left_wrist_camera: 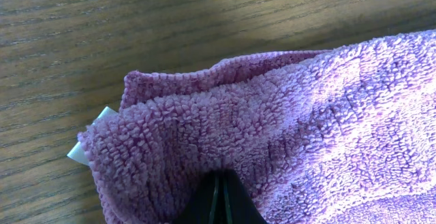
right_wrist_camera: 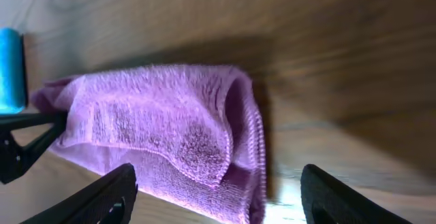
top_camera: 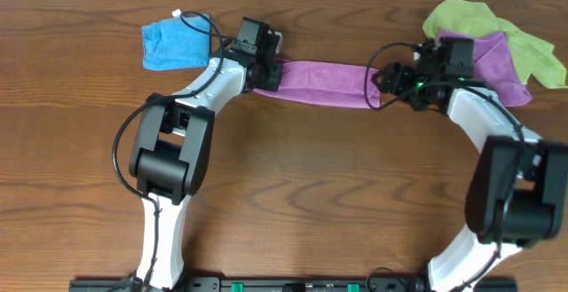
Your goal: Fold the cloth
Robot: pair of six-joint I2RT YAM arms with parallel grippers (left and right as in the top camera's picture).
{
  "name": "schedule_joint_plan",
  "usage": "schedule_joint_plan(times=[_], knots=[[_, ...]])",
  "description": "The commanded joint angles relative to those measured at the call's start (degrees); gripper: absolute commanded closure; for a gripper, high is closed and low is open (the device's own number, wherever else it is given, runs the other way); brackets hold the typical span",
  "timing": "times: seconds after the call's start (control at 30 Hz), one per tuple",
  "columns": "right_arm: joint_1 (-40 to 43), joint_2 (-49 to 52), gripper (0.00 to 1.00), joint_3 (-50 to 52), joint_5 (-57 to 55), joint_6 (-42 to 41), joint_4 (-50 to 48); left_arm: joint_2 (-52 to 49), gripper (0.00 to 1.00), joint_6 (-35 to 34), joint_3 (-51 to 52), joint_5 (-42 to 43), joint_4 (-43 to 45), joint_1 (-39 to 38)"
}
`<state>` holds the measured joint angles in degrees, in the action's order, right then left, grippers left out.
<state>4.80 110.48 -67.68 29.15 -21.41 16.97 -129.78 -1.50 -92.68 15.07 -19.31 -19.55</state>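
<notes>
1. Counter (top_camera: 293, 177): a dark wood-grain surface that carries everything shown.
2. Cloth (top_camera: 324, 83): a pinkish-purple fuzzy towel, gathered into a narrow folded band. It runs across the upper middle of the overhead frame, from the left fingers to the right fingers. In the left wrist view its layered corner (left_wrist_camera: 272, 115) fills the right and lower parts of the frame, and a small white label (left_wrist_camera: 88, 146) peeks out at its left edge.
3. Left fingers (top_camera: 268, 72): clenched on the left end of the cloth. In the left wrist view the two dark tips (left_wrist_camera: 218, 200) sit pressed together at the bottom centre with the pile bunched around them.
4. Right fingers (top_camera: 388, 79): released. In the right wrist view they stand wide apart at the lower left (right_wrist_camera: 102, 197) and lower right of the frame. The rolled right end of the cloth (right_wrist_camera: 170, 129) sits between and beyond them, gripped by neither.
5. Blue cloth (top_camera: 173, 43): in the upper left of the overhead frame, beside the left arm.
6. Green cloth (top_camera: 461, 15): crumpled in the upper right corner, with a second purple cloth (top_camera: 497, 57) lying over it, behind the right arm.
</notes>
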Motion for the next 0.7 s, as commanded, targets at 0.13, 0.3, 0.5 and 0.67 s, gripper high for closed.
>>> schedule_joint_plan(times=[0.13, 0.3, 0.5, 0.67], knots=[[0.15, 6.71, 0.26, 0.39, 8.28, -2.89, -1.64, -3.23, 0.94, -0.24, 0.28, -0.42, -0.76, 0.02], [0.15, 9.40, 0.26, 0.39, 8.46, -4.46, -3.15, -3.23, 0.94, -0.24, 0.28, -0.42, -0.92, 0.02], [0.15, 13.68, 0.32, 0.39, 10.27, -6.47, -5.77, -3.23, 0.94, -0.24, 0.28, -0.39, -1.01, 0.00], [0.11, 14.38, 0.51, 0.39, 9.14, -6.51, -9.07, -3.23, 0.94, -0.24, 0.28, -0.39, -1.14, 0.00]])
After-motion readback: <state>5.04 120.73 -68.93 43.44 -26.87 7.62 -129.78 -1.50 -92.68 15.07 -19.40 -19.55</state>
